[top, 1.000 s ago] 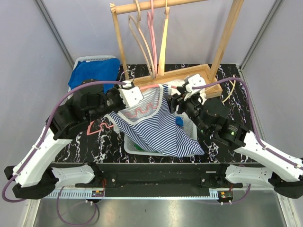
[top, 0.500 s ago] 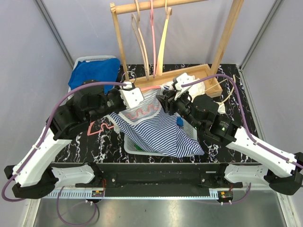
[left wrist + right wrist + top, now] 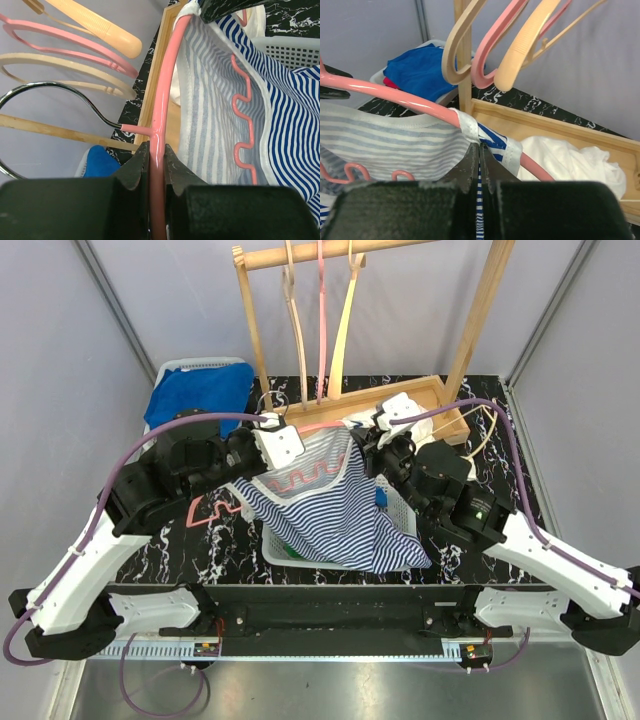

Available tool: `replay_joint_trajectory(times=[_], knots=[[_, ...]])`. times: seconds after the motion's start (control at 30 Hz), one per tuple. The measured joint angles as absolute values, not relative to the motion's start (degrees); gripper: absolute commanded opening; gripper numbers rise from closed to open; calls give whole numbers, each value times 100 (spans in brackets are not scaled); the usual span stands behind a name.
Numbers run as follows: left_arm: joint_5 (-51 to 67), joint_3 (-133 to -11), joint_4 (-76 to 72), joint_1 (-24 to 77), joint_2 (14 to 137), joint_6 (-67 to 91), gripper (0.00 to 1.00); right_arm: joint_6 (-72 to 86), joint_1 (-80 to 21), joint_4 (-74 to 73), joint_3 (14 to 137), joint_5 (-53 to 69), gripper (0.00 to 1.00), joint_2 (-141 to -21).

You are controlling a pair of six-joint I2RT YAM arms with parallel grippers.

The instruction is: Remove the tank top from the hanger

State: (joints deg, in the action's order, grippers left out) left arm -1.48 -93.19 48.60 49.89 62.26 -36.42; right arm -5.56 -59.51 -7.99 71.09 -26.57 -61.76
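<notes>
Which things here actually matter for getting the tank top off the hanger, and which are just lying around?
In play: striped tank top, pink hanger, left gripper clamping the hanger, right gripper pinching the top's strap.
Lying about: wooden rack, spare hangers, blue cloth, white cloth, white basket.

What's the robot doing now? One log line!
left tool: shut on pink hanger | right tool: shut on tank top strap | status: not yet off

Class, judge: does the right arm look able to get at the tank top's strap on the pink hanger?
Likely yes: the right claw is shut on the tank top just under the strap, nothing between; the left claw grips the pink hanger elsewhere.
</notes>
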Motion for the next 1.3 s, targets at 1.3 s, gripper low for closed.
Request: replay_joint_trajectory(times=[1.3], knots=[[23, -8993, 4788, 4622, 5183, -3142, 0, -1240, -4515, -1382, 6493, -3634, 0, -4821]])
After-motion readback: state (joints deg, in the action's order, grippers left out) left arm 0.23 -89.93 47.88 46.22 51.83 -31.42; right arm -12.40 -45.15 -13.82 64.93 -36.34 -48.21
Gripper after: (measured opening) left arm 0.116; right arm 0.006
